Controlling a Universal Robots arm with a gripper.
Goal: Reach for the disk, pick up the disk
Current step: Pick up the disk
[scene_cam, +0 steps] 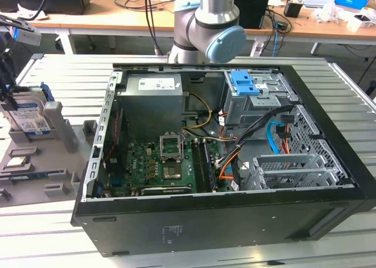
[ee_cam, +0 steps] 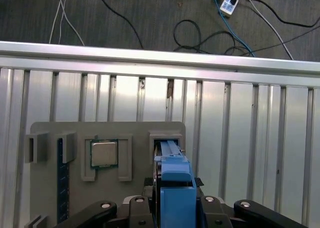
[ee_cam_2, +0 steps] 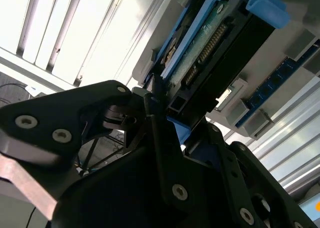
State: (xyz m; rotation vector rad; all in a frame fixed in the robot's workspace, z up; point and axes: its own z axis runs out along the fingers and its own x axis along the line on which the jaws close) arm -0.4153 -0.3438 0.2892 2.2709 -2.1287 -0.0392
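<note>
The disk (scene_cam: pixel 29 118) stands on edge in a slot of the grey holder (scene_cam: pixel 61 140) at the exterior view's left, its white-and-blue label facing out. My gripper (scene_cam: pixel 8 96) comes down on it from above. In the first wrist view the disk's blue rail (ee_cam: pixel 175 180) runs between the black fingers (ee_cam: pixel 148 182), which sit against both of its sides. In the second wrist view the disk's green circuit board and blue rails (ee_cam_2: pixel 207 43) show just past the gripper (ee_cam_2: pixel 180 123), with one fingertip (ee_cam_2: pixel 154 102) on the disk's edge. The disk's lower end still rests in the holder's slot (ee_cam: pixel 167 138).
A square chip (ee_cam: pixel 104 154) lies in a recess of the holder beside the disk, with a blue memory stick (ee_cam: pixel 61 188) further along. The open computer case (scene_cam: pixel 235 215) takes up the middle of the slatted metal table (scene_cam: pixel 53 227), with a bare blue caddy (scene_cam: pixel 244 83) inside. Cables lie on the floor past the table's edge (ee_cam: pixel 160 55).
</note>
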